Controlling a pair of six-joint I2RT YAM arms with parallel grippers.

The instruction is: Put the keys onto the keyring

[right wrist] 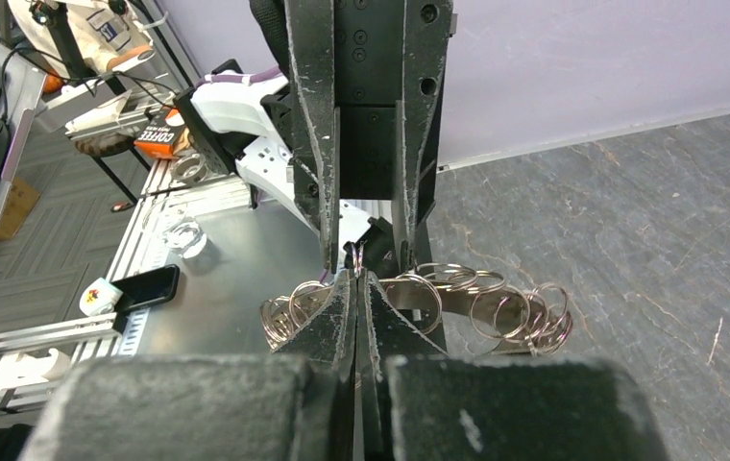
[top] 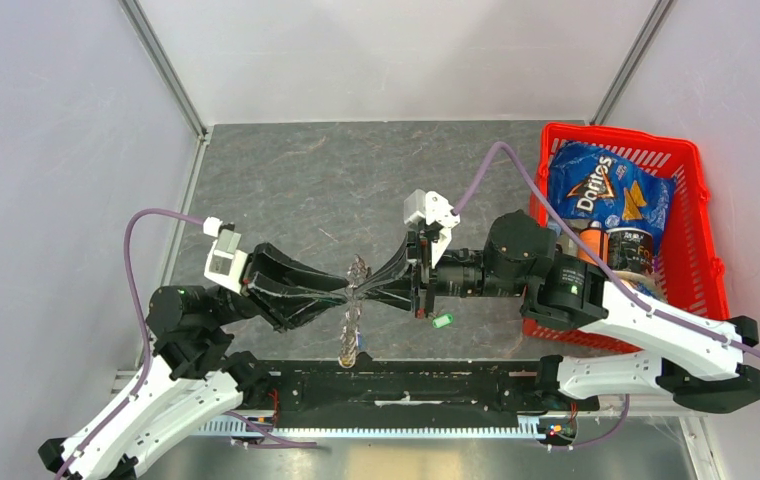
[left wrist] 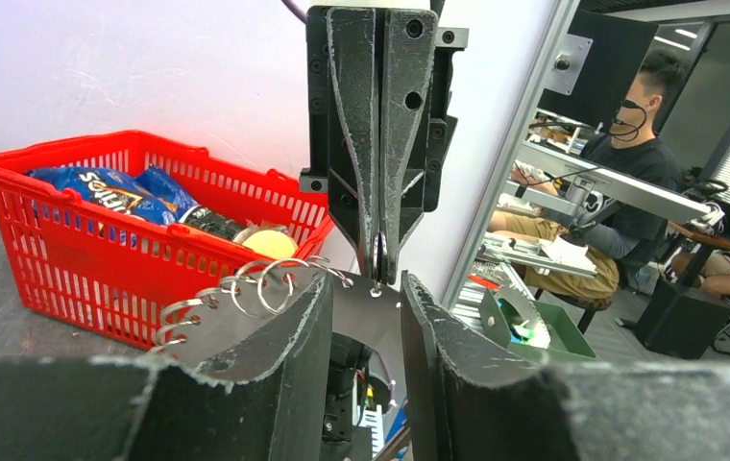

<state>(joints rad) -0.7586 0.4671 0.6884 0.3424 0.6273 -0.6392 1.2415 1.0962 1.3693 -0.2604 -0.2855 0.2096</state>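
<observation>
At table centre the two grippers meet tip to tip on the keyring (top: 350, 335), a string of silver split rings w/ a flat metal strip. R gripper (top: 369, 290): jaws tight together, no gap, tips at a small hole in the strip; can't tell if they actually pinch it. L gripper (top: 352, 291): jaws part open, the strip running past the fingers behind the gap btwn them, so not clamped on the keyring. Green key (top: 443, 321) lies loose on the table (top: 296, 180), just beside the R gripper's near side, apart from the keyring. Further R, a red basket (top: 701, 230) holds a blue bag (top: 606, 190) reading "Doritos"; a dark can (top: 628, 245) sits beside it, label too small to read. Off the table, R wrist view shows an orange box (right wrist: 158, 144) marked "COFFEE".
</observation>
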